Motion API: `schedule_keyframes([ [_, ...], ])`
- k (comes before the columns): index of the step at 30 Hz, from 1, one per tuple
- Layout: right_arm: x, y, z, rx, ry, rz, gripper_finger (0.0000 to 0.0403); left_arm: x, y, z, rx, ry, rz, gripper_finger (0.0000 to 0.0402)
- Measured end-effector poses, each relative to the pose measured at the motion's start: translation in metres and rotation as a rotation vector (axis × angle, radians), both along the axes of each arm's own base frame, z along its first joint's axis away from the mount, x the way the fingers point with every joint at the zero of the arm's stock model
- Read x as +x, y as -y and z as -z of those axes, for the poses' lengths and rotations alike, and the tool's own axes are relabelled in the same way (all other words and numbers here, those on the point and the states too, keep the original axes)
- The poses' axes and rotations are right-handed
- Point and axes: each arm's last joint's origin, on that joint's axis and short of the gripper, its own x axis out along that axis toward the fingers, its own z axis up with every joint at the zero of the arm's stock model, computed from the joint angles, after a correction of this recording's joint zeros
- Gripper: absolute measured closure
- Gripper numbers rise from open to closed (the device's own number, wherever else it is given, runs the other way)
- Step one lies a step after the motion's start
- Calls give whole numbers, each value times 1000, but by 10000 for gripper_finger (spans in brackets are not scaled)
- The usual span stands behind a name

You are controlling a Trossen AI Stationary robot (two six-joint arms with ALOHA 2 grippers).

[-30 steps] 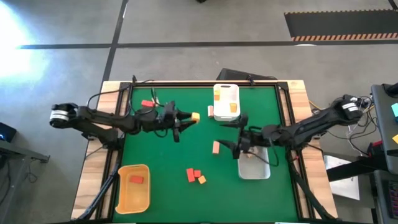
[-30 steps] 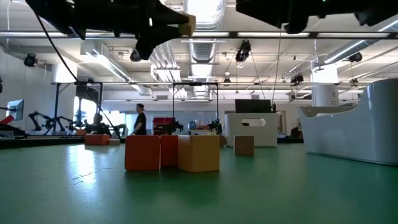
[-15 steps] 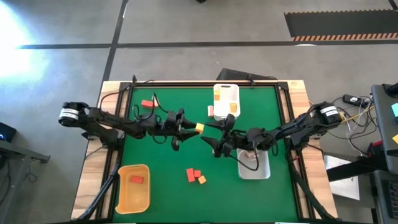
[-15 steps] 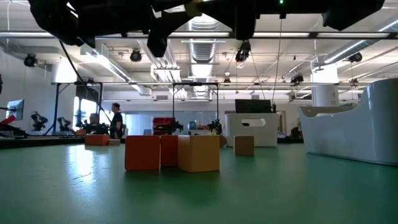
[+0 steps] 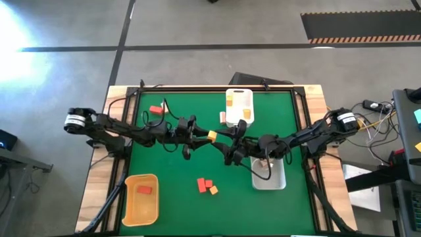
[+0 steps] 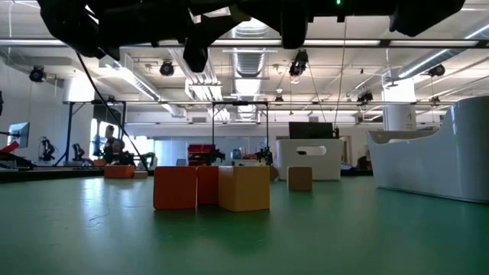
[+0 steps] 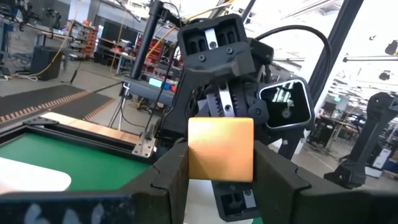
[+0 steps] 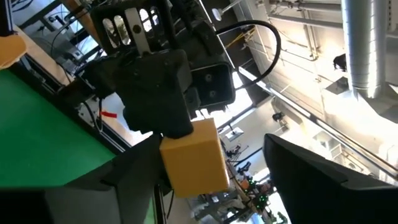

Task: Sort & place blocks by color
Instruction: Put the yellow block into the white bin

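My left gripper (image 5: 206,135) is above the table's middle, shut on an orange-yellow block (image 5: 212,135). My right gripper (image 5: 224,141) faces it from the right and is open. In the right wrist view its fingers stand on either side of that block (image 8: 193,158); I cannot tell whether they touch it. Two red blocks and one orange-yellow block (image 5: 206,186) lie together on the green mat. A red block (image 5: 145,189) lies in the yellow tray (image 5: 131,209). Another red block (image 5: 155,110) lies near the far left corner. My left gripper pinches the orange-yellow block (image 7: 221,149) between its two fingers (image 7: 171,171), on two opposite side faces. The fingers come level from the table's left. The block is lifted clear of the table and sits square in the hold, its far face sticking out past the fingertips.
A white tray (image 5: 239,99) at the far edge holds orange-yellow blocks, with a tan block (image 5: 223,117) beside it. A clear tray (image 5: 268,178) lies under the right arm. A tan block (image 6: 299,178) shows in the low view. People move in the room behind.
My left gripper has carried the orange-yellow block toward the table's near edge. My right gripper has swung from over the clear tray toward the left and met it above the table's middle. Most of this came in the first half second; the blocks on the mat have stayed.
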Motion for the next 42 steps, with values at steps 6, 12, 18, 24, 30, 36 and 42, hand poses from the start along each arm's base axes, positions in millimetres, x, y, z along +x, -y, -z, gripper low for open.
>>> schedule_keyframes([
  [6, 1, 0, 2, -23, -25, 4, 189, 0, 1, 0, -7, -3, 4, 279],
  [12, 1, 2, 3, -31, -41, 7, 225, 0, 0, -1, -25, -2, 6, 279],
  [18, 2, 3, 6, -57, -73, -4, 254, 0, 1, 0, -28, -7, 13, 269],
  [24, 2, 4, 6, -66, -77, 1, 281, 0, 1, 1, -32, -8, 12, 261],
  [30, 2, 4, 7, -31, -71, -7, 281, 0, 0, 1, -40, -10, 8, 258],
  [36, 2, 4, 7, 3, -68, 11, 281, 0, -6, 2, -18, -13, 4, 250],
  [42, 1, 5, 6, 80, -71, 8, 281, -1, -12, 3, -1, -18, 0, 183],
])
